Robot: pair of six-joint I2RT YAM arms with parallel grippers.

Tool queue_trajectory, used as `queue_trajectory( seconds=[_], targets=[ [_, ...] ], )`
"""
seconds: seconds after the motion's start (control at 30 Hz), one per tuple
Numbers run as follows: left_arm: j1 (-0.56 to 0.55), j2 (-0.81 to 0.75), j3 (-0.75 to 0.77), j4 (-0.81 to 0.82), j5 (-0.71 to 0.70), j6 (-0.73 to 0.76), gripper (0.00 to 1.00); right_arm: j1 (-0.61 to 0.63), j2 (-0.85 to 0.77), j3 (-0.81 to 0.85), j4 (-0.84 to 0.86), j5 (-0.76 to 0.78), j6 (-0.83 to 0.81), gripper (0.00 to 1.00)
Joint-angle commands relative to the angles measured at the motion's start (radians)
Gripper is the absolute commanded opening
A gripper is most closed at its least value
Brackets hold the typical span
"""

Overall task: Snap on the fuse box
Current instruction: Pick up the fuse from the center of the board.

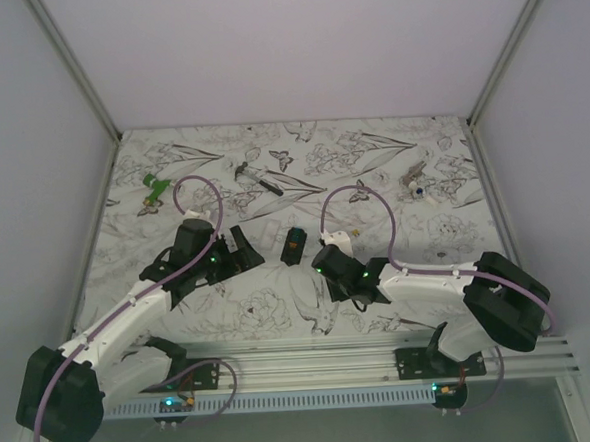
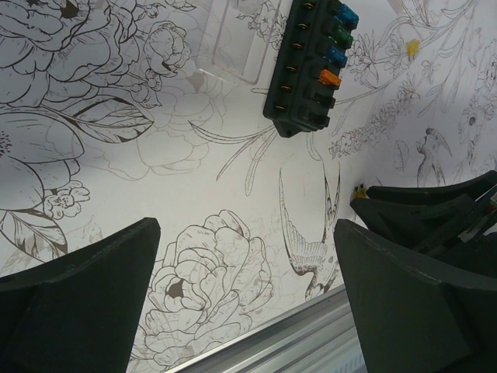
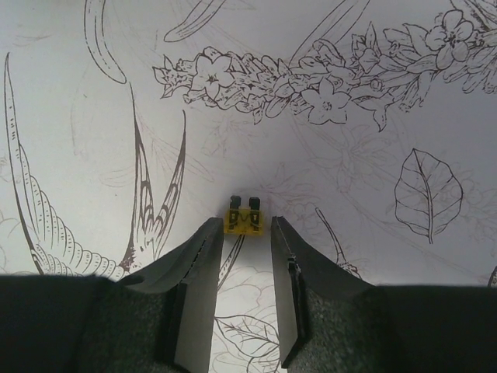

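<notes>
Black fuse box point(image 2: 299, 78), floral-printed table point(image 1: 372, 176)

On the floral-printed counter point(image 1: 370, 141), a green piece point(image 1: 154, 187) lay far left, a thin dark hammer-like tool point(image 1: 256, 179) to its right, a small grey-and-white item point(image 1: 416, 183) far right; a yellow fuse point(image 3: 243, 220) showed 2 prongs.

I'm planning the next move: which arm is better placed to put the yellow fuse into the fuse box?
Right. The right gripper has the yellow fuse between its fingertips, close beside the fuse box. The left gripper hangs wide open and empty.
</notes>
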Motion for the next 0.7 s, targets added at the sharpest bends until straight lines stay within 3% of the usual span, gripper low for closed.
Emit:
queue_trajectory(
  seconds=[0.0, 0.37, 0.67],
  targets=[
    [0.006, -0.005, 0.006, -0.011, 0.020, -0.013, 1.00, 0.007, 0.016, -0.005, -0.074, 0.024, 0.025, 0.36],
    [0.006, 0.003, 0.006, 0.006, 0.046, -0.026, 1.00, 0.007, 0.010, -0.005, -0.053, 0.025, -0.006, 0.24],
    [0.003, 0.053, 0.032, 0.075, 0.158, -0.054, 0.94, 0.007, -0.097, -0.002, 0.047, -0.017, -0.176, 0.22]
  ],
)
